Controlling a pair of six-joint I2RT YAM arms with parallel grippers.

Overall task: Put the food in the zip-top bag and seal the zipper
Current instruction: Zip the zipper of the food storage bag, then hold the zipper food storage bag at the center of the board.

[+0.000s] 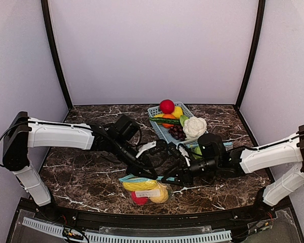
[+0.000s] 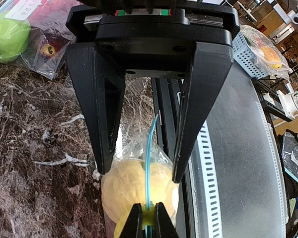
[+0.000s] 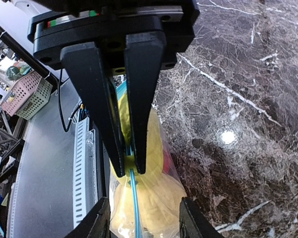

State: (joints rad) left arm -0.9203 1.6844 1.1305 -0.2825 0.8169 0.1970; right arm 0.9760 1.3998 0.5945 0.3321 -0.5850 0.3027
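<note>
The zip-top bag (image 1: 146, 191), some food (image 1: 140, 186) inside, lies at 6 o'clock in the top view, its blue zipper (image 2: 148, 148) running 9 to 3 o'clock, with the left gripper (image 2: 148, 220) clamped on it and the right gripper (image 3: 142, 218), jaws apart, straddling it from 3 o'clock.

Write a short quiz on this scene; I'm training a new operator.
1. True or false: the left hand is shut on the blue zipper.
2. Which sits in the blue basket? A. red fruit B. spoon C. mug
3. Fill in: the right hand is ____.
Key: 1 true; 2 A; 3 open.
</note>
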